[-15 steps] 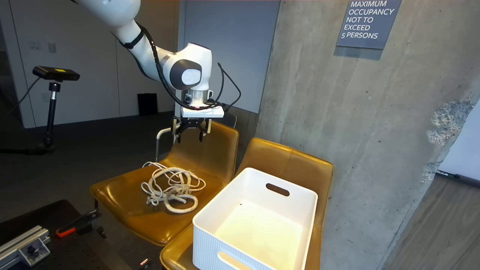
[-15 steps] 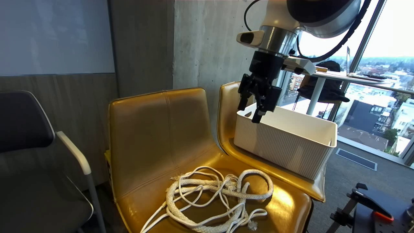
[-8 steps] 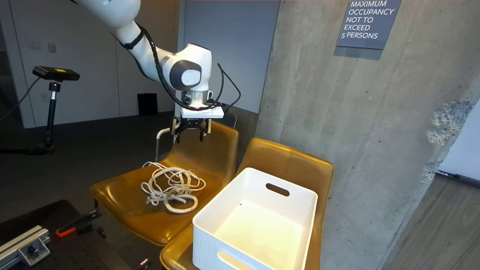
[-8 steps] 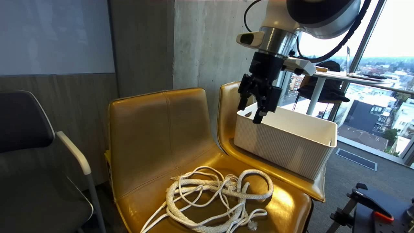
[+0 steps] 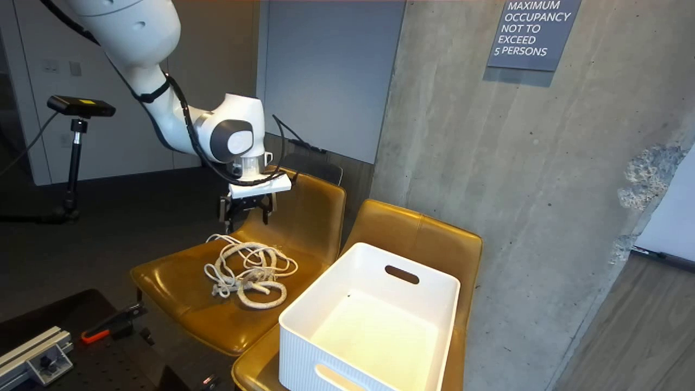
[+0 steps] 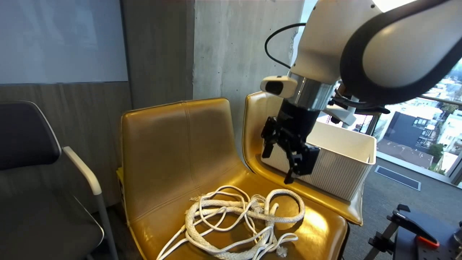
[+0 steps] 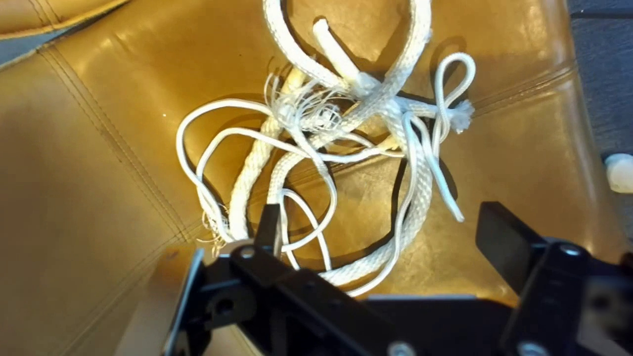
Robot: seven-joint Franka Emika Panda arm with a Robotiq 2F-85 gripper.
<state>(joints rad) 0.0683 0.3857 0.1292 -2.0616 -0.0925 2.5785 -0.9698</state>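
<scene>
Gripper (image 7: 379, 217), black, jaws wide apart, above tangled white ropes (image 7: 356, 116) on tan upholstered chair (image 6: 173, 144); white ribbed storage bin (image 5: 374, 326) on matching chair (image 5: 423, 239) just beside.

Can read a limit of five persons on a grey sign (image 5: 532, 36), fixed to a concrete wall (image 5: 543, 163) in an exterior view. Can see there too a black camera (image 5: 81, 106) topping a thin stand (image 5: 74, 165), and a silvery metal profile (image 5: 32, 355) near a black-and-orange tool (image 5: 111, 326). In an exterior view, can make out a dark chair (image 6: 27, 137) with a white armrest (image 6: 82, 170), a floor vent (image 6: 397, 177) and buildings (image 6: 406, 126) outside
</scene>
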